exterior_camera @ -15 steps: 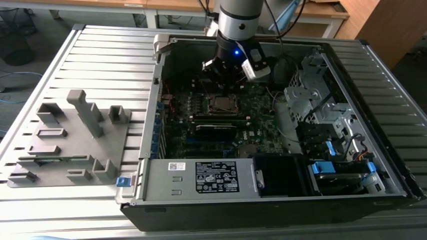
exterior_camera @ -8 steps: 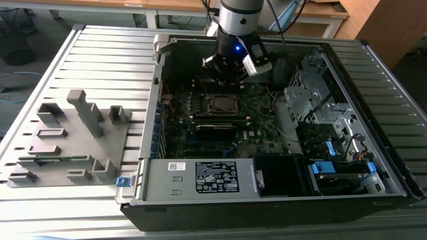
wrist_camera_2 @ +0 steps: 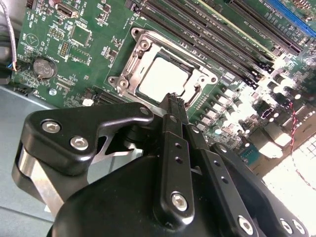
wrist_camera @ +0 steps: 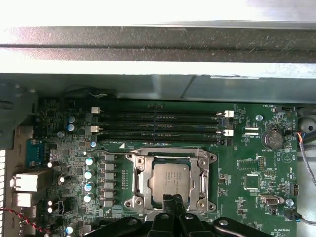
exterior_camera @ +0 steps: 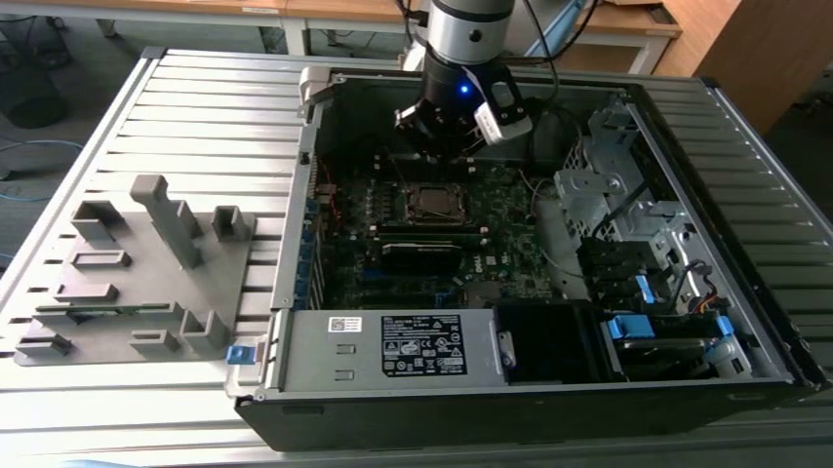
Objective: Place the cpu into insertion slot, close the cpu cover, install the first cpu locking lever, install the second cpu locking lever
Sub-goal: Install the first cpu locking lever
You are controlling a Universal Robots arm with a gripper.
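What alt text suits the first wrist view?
The cpu lies in the insertion slot with the cpu cover down around it. The gripper, jaws together, is poised at the socket's edge. Long memory slots run alongside.

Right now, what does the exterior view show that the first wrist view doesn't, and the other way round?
The exterior view adds the whole open computer case, the grey parts holder to the exterior view's left of it and the slatted table. The first wrist view adds close detail: the memory slots, a coin battery and the cpu cover framing the chip. Both share the cpu on the motherboard, with the gripper near it.
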